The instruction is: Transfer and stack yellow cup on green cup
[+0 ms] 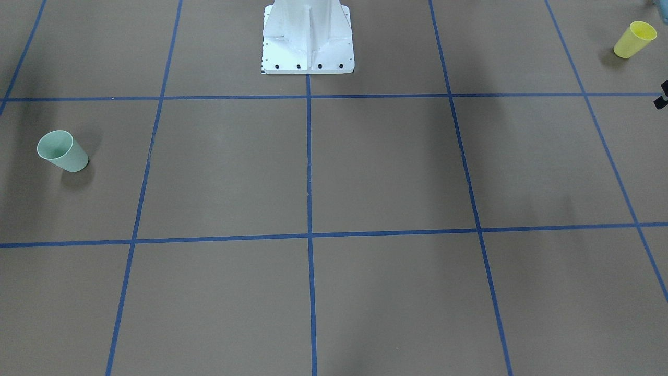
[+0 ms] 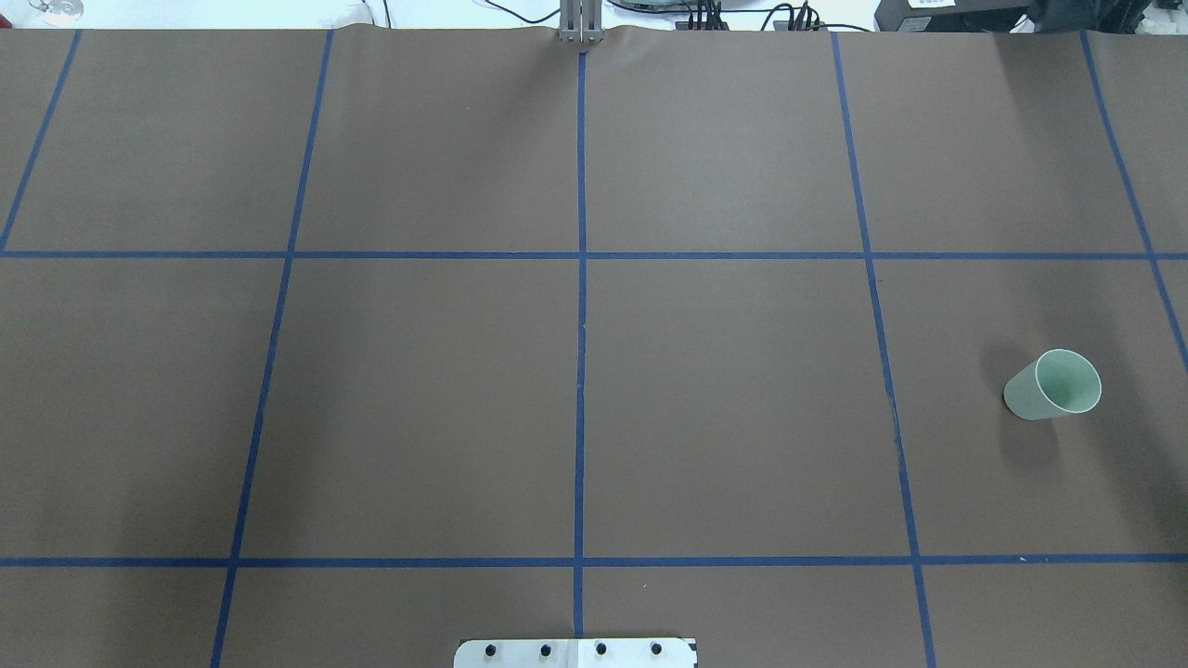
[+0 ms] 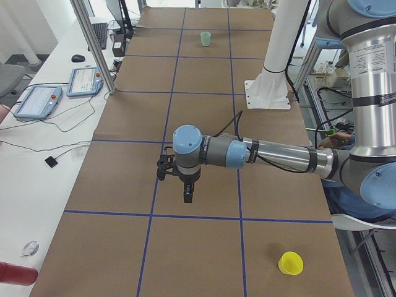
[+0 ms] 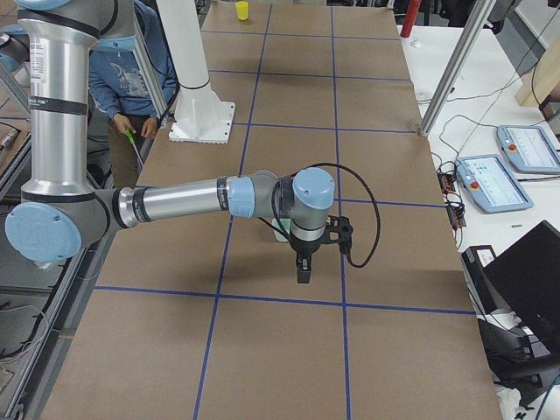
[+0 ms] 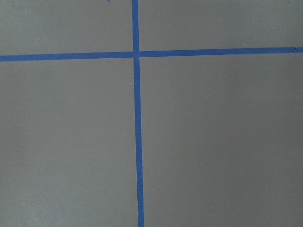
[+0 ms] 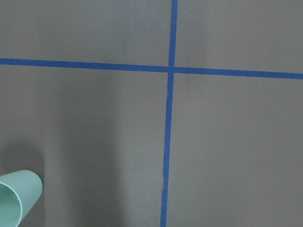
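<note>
The yellow cup (image 1: pixel 634 39) stands upright, mouth up, near the table's end on my left side; it also shows as yellow cup (image 3: pixel 290 263) and far off as yellow cup (image 4: pixel 241 10). The green cup (image 2: pixel 1053 385) stands upright on my right side, also seen as green cup (image 1: pixel 62 151) and at the lower left as green cup (image 6: pixel 16 196). My left gripper (image 3: pixel 187 185) hangs pointing down over the mat, well apart from the yellow cup. My right gripper (image 4: pixel 303 262) hangs high over the mat, well apart from the green cup (image 4: pixel 280 233). I cannot tell whether either gripper is open or shut.
The brown mat (image 2: pixel 724 408) carries a blue tape grid. The white robot pedestal (image 1: pixel 308 39) stands at the middle of the robot's edge. A side bench holds tablets (image 3: pixel 86 80) and cables. A person (image 4: pixel 131 70) stands by the base.
</note>
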You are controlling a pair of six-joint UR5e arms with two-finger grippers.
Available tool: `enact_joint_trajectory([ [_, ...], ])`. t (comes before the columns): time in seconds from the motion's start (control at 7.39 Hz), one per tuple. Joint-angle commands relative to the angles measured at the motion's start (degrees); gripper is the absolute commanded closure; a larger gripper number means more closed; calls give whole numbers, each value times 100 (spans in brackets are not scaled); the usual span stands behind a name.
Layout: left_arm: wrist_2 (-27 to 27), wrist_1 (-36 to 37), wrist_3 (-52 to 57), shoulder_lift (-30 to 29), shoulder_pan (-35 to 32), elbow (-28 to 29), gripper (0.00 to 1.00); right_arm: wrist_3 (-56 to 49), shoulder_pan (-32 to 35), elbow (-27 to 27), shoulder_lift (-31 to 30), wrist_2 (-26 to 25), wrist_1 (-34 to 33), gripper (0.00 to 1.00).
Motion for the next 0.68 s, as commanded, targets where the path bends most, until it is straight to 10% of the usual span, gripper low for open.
enact_joint_trajectory([
  [0.0,-1,-54,-535,4,6,4,0,-1,0,7,-50,-7,69,0],
  [0.54,225,-763,-3816,39,584,-4,0,-45,0,34,-50,388,95,0],
])
